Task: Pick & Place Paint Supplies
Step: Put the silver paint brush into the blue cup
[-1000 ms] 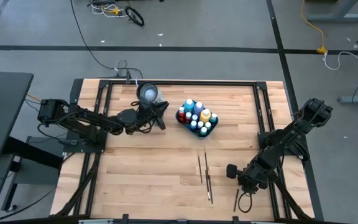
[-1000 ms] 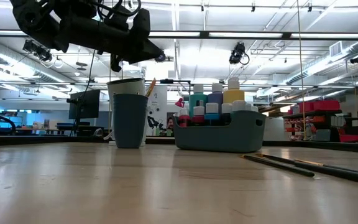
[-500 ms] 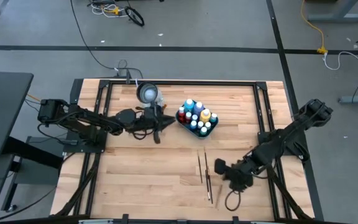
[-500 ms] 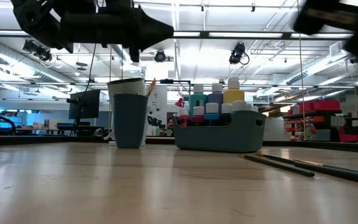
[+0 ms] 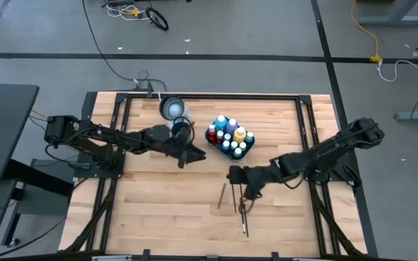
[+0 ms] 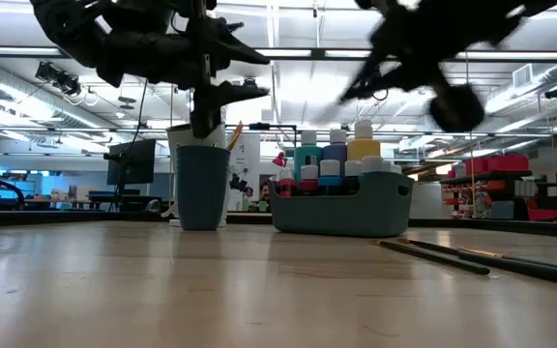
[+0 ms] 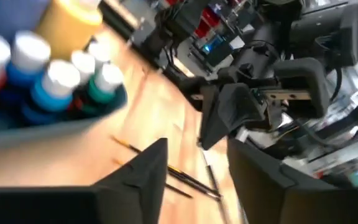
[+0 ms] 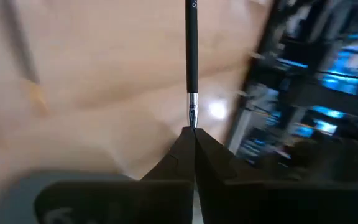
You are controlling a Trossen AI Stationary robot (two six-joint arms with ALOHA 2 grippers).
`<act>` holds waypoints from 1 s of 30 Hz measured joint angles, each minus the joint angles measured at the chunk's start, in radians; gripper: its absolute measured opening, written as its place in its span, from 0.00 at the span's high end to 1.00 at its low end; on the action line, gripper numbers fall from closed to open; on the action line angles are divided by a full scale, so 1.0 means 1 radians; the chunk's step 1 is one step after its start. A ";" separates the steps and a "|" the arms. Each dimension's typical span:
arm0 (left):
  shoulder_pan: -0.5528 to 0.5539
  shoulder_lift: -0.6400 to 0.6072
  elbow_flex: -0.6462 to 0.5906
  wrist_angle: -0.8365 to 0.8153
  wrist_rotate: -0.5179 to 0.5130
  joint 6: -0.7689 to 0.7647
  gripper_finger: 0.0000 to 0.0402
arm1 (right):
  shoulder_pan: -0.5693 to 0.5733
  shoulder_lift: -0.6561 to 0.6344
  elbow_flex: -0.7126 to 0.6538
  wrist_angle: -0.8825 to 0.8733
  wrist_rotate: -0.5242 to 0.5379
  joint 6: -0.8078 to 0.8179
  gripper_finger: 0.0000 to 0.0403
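Black-handled brush (image 8: 191, 62) sits clamped in the right gripper (image 5: 236, 176), at 6 o'clock from the teal tray (image 5: 242, 151); left gripper (image 5: 191, 153) fingers apart.

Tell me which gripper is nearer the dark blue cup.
Left. The left gripper hangs just beside the dark blue cup, toward the table's middle. The right gripper is farther off, past the teal tray, holding a brush.

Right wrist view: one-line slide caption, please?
Right gripper shut on a dark-handled brush, held above the wooden table.
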 joint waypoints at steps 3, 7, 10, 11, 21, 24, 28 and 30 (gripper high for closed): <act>0.000 0.000 0.001 -0.026 0.046 -0.072 0.49 | -0.054 0.038 0.000 0.160 0.020 -0.107 1.00; 0.000 0.000 0.002 -0.058 0.059 -0.084 0.45 | -0.117 0.070 0.000 0.319 0.025 -0.204 1.00; 0.000 0.000 0.002 -0.077 0.044 -0.084 0.45 | -0.150 0.081 0.000 0.370 0.009 -0.264 1.00; 0.000 0.000 0.002 -0.077 0.041 -0.084 0.45 | -0.159 0.081 0.000 0.367 0.013 -0.273 1.00; 0.002 0.000 0.002 -0.056 0.015 -0.084 0.46 | -0.244 0.082 0.000 0.488 0.013 -0.330 1.00; 0.002 0.000 0.002 -0.057 0.011 -0.083 0.46 | -0.268 0.082 0.000 0.492 0.013 -0.328 1.00; 0.003 0.000 0.002 -0.057 0.010 -0.083 0.47 | -0.287 0.082 0.000 0.495 -0.026 -0.332 1.00; 0.007 0.000 0.002 -0.056 0.008 -0.108 0.51 | -0.288 0.082 0.000 0.505 -0.048 -0.330 1.00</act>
